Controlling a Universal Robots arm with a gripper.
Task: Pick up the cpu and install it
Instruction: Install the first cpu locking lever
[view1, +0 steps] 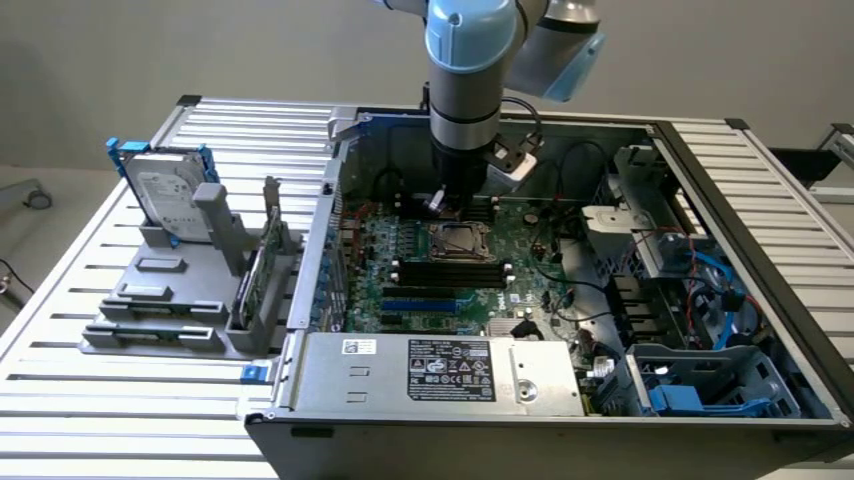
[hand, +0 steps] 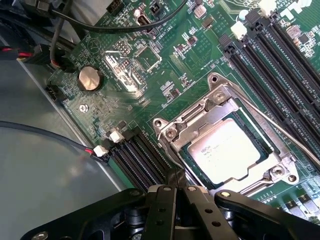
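Shut gripper (view1: 438, 203) in the upper middle of the exterior view, black fingers (hand: 165, 205) pressed together and empty. Hangs straight down from the blue-and-grey arm (view1: 470, 60) into the open computer case (view1: 561, 455), tips low over the green motherboard (view1: 400, 240). In the wrist view, tips meeting just beside the edge of the metal socket frame (hand: 172, 132), between that frame and a bank of black memory slots (hand: 135, 157). Cannot tell whether touching the board.

Cpu (hand: 227, 150) apart from the gripper, lying flat inside the socket frame. Silvery-grey top facing up, small dark print near one corner, frame on all four sides. In the exterior view, socket at the centre of the frame, just below the gripper and just above the long black slots.

Round silver coin battery (hand: 90, 78) on the board, well away from the socket.

Silver power supply (view1: 434, 372) with a black label in the lower middle of the exterior view. Blue plastic cage (view1: 681, 395) at lower right, inside the case.

Outside the case, at upper left, hard drive (view1: 170, 185) standing upright in a blue bracket on a grey holder (view1: 160, 300). Under everything, a slatted metal table (view1: 80, 400).
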